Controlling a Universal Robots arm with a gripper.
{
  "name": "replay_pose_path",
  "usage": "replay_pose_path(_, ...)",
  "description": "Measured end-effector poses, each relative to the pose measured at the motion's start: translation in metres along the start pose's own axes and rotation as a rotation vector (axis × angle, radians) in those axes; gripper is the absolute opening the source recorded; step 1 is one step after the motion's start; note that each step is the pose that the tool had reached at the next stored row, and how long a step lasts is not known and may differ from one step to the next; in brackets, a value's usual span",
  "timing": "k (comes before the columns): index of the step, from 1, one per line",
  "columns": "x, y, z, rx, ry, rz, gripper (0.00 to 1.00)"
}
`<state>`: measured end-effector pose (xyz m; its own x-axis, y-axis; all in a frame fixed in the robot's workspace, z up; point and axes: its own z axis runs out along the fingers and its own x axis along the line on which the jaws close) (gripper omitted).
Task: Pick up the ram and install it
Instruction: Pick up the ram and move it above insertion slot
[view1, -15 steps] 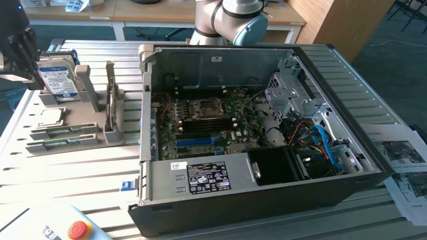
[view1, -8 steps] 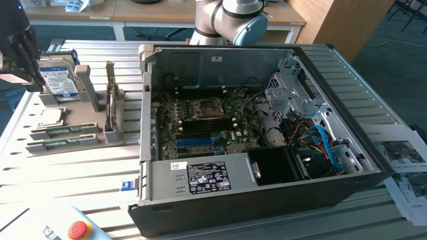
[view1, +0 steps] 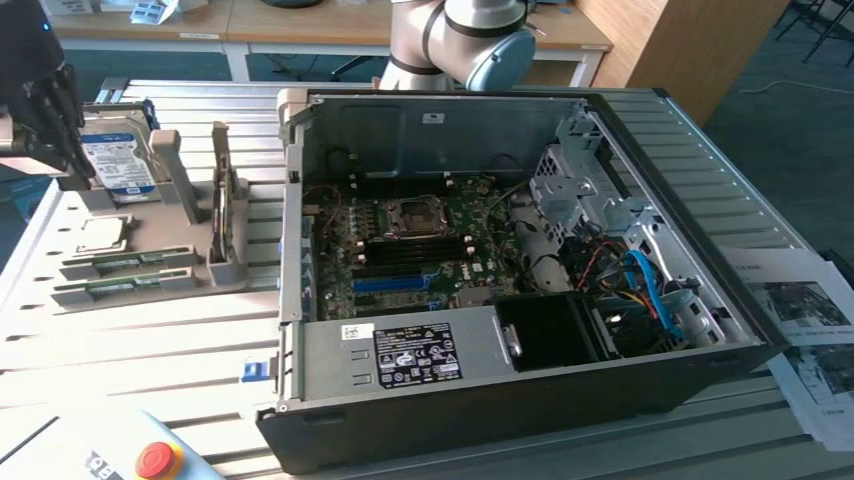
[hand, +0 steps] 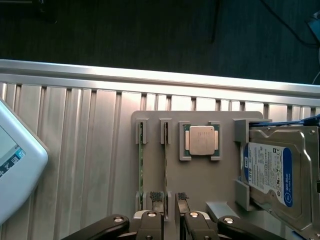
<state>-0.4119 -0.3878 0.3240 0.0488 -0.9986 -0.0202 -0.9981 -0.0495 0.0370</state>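
my gripper hangs over the grey holder, fingers apart. they are well above the ram standing on edge in its slot, near the processor chip.

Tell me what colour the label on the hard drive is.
The hard drive's label is white with a blue edge; the wrist view shows it best.

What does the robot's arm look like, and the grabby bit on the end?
The arm is made of round silver-grey tubes, with a pale blue cap on one joint. Its end effector is black, with shiny silver screws and rough, dotted grey pads on the fingertips.
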Motion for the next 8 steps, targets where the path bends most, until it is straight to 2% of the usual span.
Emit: replay_pose_path(8, 0.001, -0.0005, 0.0145, 0.0, 0.0, 0.0, 0.24)
